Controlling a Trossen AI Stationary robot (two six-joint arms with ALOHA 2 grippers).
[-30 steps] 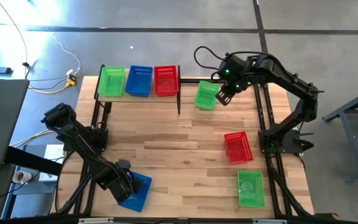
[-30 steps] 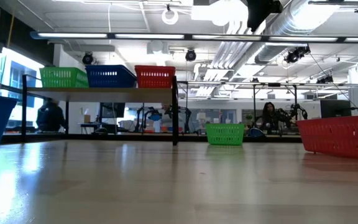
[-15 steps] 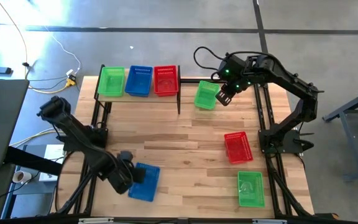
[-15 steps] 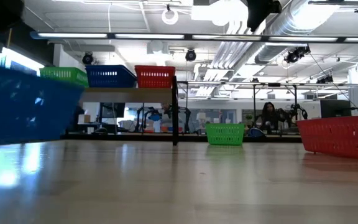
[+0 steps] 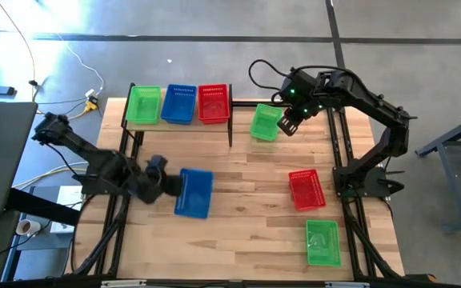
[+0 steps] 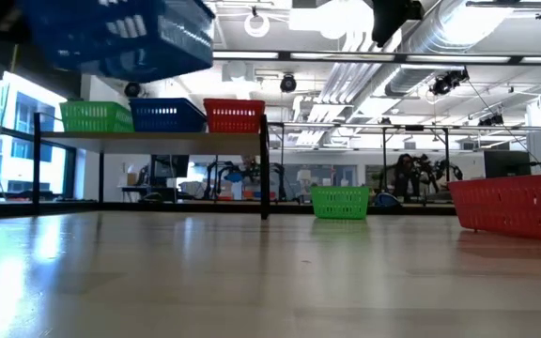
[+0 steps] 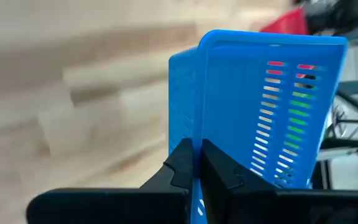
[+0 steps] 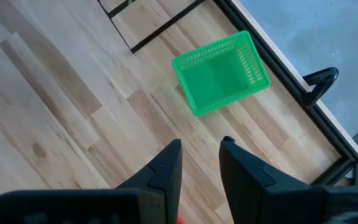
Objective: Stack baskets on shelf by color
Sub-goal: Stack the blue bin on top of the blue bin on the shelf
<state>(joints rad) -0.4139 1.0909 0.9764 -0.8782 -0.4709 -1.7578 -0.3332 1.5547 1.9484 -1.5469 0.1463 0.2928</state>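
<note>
My left gripper [image 5: 169,186] [image 7: 199,165] is shut on a blue basket [image 5: 194,193] [image 6: 115,38], held in the air above the table's left half. The shelf [image 6: 158,142] stands at the far left; a green [image 5: 143,105], a blue [image 5: 179,104] and a red basket [image 5: 214,102] stand side by side on it. My right gripper [image 5: 288,123] [image 8: 201,155] hovers open at the far side, just right of a green basket [image 5: 266,122] [image 8: 221,73] that stands upright on the table. My left gripper pinches the blue basket's side wall at its rim [image 7: 197,146], one finger [image 7: 180,163] on each face of the wall. The fingers slant down from the table's left. The basket is lifted clear of the table and tilted.
A red basket [image 5: 306,190] [image 6: 515,205] and a green basket [image 5: 322,242] stand on the table's right half, toward the near edge. The plank table's middle [image 5: 246,184] is bare wood. Black frame rails run along both table sides.
My left gripper has carried the blue basket from the near left corner up off the table and toward the far edge and the middle. The basket now hangs well above the tabletop. The gripper has stayed shut on it.
</note>
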